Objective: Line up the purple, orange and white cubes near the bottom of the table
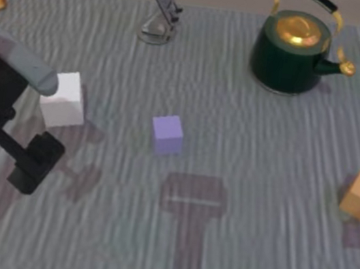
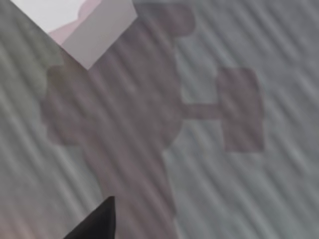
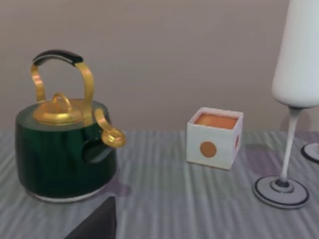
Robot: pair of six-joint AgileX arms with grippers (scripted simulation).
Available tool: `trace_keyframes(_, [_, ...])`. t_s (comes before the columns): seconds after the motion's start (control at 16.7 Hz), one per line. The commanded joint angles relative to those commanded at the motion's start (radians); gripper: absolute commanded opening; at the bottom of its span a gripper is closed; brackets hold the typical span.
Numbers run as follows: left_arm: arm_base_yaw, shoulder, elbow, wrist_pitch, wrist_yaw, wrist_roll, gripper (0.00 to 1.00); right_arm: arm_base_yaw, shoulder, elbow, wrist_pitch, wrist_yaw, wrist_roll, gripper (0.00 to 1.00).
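At the table's (image 1: 240, 181) left, left claw (image 1: 34, 162) beside white cube (image 1: 63, 102)

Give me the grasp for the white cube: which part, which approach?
Judging from the top view, take the white cube from straight above, fingers on two opposite vertical faces. It sits flat on the table, turned only slightly, with bare surface all round. The left tool hangs just beside it, nearer the table's bottom edge, so it looks the natural pick, with a slight wrist turn.

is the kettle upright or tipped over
Upright. The dark green kettle sits flat on its base on the table, gold lid on top and its handle arching straight above it.
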Motion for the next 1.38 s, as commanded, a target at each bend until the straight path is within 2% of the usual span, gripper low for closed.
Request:
trace_keyframes(0.3, [-0.114,0.568,0.426,-0.343,0.007,0.164,1.00,0.000,0.000,0.000,0.000,0.000,0.000,1.00])
trace_keyframes(0.6, [-0.201,1.000,0.881,-0.548,-0.014,0.307,1.00,0.000,0.000,0.000,0.000,0.000,0.000,1.00])
trace_keyframes(0.96, [-0.255,1.271,1.287,-0.590,-0.059,0.421,1.00,0.000,0.000,0.000,0.000,0.000,0.000,1.00])
trace_keyframes(1.38, [-0.263,1.313,1.362,-0.581,-0.071,0.442,1.00,0.000,0.000,0.000,0.000,0.000,0.000,1.00])
